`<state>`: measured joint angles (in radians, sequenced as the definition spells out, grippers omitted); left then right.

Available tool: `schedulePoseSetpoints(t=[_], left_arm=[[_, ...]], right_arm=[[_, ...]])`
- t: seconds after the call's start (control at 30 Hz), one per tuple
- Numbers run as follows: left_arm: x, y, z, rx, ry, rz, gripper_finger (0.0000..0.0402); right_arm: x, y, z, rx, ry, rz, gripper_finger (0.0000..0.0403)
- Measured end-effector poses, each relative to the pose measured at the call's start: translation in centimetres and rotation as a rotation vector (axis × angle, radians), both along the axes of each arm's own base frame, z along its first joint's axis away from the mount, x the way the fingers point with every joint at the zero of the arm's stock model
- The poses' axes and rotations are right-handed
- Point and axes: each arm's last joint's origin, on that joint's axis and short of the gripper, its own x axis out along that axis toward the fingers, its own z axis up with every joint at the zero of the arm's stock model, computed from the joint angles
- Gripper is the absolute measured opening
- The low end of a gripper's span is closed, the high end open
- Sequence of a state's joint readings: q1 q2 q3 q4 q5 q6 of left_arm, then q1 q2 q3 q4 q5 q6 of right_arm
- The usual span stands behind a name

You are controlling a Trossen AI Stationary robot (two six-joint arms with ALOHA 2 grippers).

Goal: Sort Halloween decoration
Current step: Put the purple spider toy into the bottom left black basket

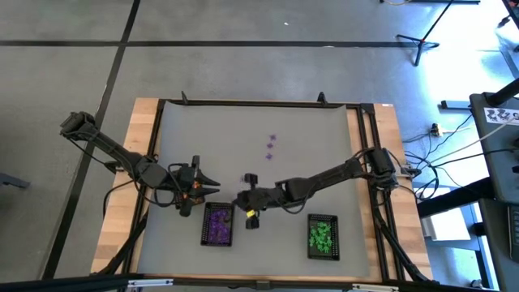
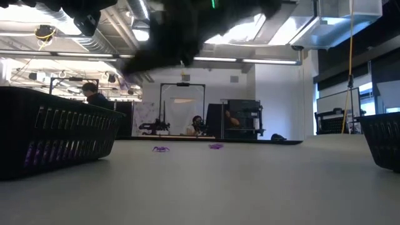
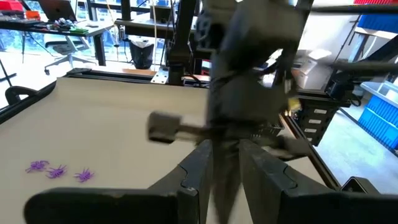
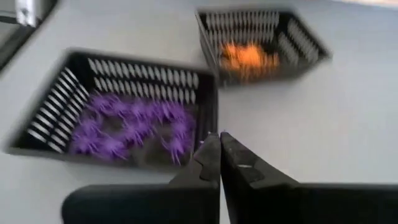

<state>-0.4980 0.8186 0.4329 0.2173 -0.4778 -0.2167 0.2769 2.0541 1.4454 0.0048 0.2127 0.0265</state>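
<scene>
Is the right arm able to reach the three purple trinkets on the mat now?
Probably yes. The purple trinkets lie on open mat with nothing around them, and the right gripper, shut near the purple tray, has a free path there.

Left wrist: other arm close ahead
Left gripper (image 3: 225, 163) slightly parted; three purple trinkets (image 3: 57, 170) lie well off to one side.

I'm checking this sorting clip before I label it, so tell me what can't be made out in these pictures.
- High view: the left gripper hides the tray with orange trinkets.
- High view: the three loose purple trinkets are too small to tell their shape.
- Right wrist view: motion blur smears the purple trinkets in the tray; whether the shut right gripper pinches one cannot be told.
- Low view: the green tray is cut off by the edge.
</scene>
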Motion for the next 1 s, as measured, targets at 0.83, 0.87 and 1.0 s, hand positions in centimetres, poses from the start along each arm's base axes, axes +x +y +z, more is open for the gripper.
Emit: schedulePoseSetpoints(t=[0.83,0.87,1.0], left_arm=[[0.0,0.0,0.0,0.000,0.000,0.000,0.0075],[0.0,0.0,0.0,0.000,0.000,0.000,0.0075],[0.0,0.0,0.0,0.000,0.000,0.000,0.0075]], right_arm=[[1.0,0.9,2.0,-0.062,-0.100,0.082,0.0169],[1.1,0.2,1.8,-0.050,-0.073,0.069,0.0172],[1.8,-3.6,1.4,0.093,-0.011,0.056,0.0169]])
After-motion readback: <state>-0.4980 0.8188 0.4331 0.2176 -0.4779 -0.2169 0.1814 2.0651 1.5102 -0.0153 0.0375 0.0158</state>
